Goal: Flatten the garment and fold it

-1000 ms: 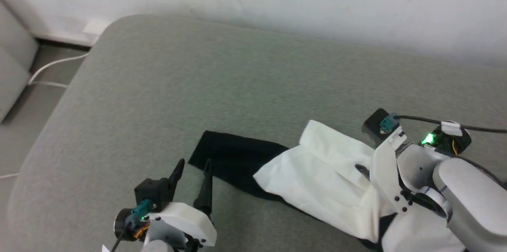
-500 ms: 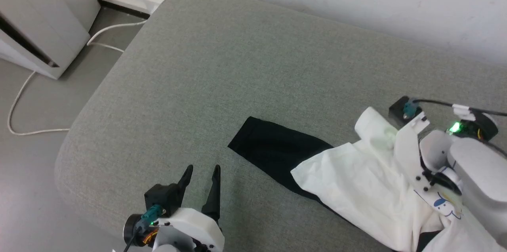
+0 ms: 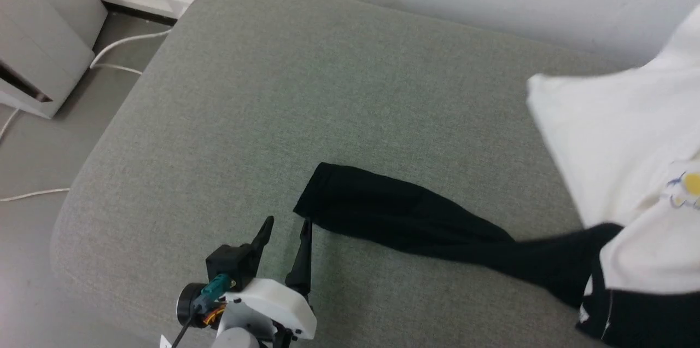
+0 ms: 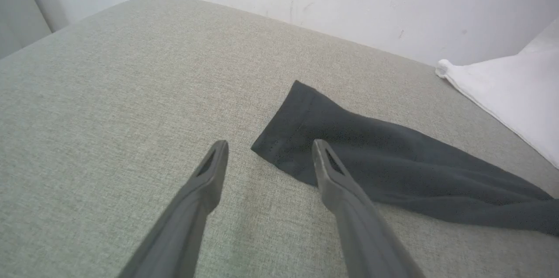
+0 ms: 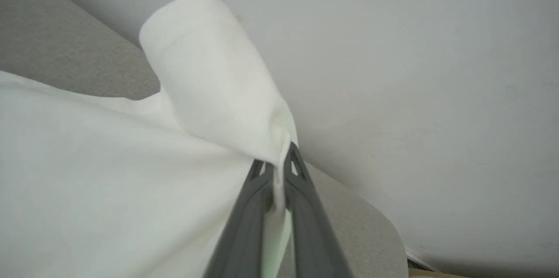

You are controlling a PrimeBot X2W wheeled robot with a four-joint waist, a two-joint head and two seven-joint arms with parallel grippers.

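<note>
On the left gripper, two slim dark fingers are carried by a white housing; a teal connector and a black cable are fitted.

Garment runs off head view's right & bottom edges by the cushion's right edge; chest print blurred & cut off, unreadable. Right wrist view: cloth in right tool hides its tips' inner faces.

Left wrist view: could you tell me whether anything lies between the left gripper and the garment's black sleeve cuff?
Nothing visible does. The left gripper is open over the bare grey cushion, and the cuff of the garment lies flat right at its fingertips.
</note>
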